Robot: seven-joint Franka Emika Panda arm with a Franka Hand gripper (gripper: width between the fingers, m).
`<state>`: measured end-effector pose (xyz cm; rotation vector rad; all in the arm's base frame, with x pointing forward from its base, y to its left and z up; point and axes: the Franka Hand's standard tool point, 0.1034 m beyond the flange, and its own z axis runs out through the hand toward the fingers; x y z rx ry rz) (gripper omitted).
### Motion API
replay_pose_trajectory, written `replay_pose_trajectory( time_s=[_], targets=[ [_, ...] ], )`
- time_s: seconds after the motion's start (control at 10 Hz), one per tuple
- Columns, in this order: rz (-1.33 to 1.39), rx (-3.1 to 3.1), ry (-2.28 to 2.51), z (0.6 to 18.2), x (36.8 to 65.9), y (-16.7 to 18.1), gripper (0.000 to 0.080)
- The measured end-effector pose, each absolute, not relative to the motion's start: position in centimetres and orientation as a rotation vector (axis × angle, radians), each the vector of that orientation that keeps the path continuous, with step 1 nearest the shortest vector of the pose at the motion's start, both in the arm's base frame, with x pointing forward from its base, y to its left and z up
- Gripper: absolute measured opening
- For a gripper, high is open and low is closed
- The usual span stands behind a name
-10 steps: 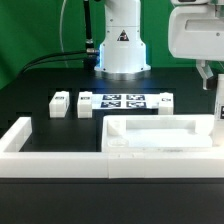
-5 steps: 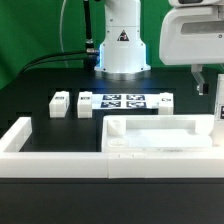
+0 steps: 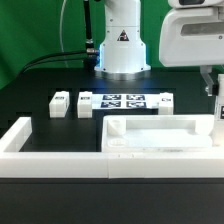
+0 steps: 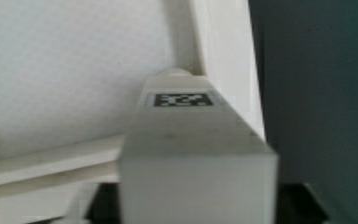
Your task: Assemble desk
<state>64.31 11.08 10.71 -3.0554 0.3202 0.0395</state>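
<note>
Fingers (image 3: 207,80) flank an upright leg post (image 4: 190,150) at the tabletop (image 3: 160,133) corner on the exterior view's right, grip impossible to tell, while other leg posts (image 3: 60,104) sit loose on the counter (image 3: 40,85), so assembly seems barely begun.

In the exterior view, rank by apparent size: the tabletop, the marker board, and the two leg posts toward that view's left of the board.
1. tabletop, which is also nearest the camera.
2. marker board.
3. outer leg post and inner leg post: these look alike, so I do not rank them.
</note>
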Motion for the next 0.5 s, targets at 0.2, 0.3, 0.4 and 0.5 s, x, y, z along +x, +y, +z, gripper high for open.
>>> replay_pose_trajectory(
  time_s=[0.2, 0.3, 0.4, 0.5],
  targets=[
    [0.041, -3.051, 0.360, 10.70, 64.31, 11.03, 0.0288],
    [0.041, -3.050, 0.364, 10.70, 64.31, 11.03, 0.0288],
    [0.048, -3.025, 0.518, 10.72, 64.26, 10.94, 0.0288],
    [0.061, -2.971, 0.742, 10.65, 64.18, 10.74, 0.0288]
  ],
)
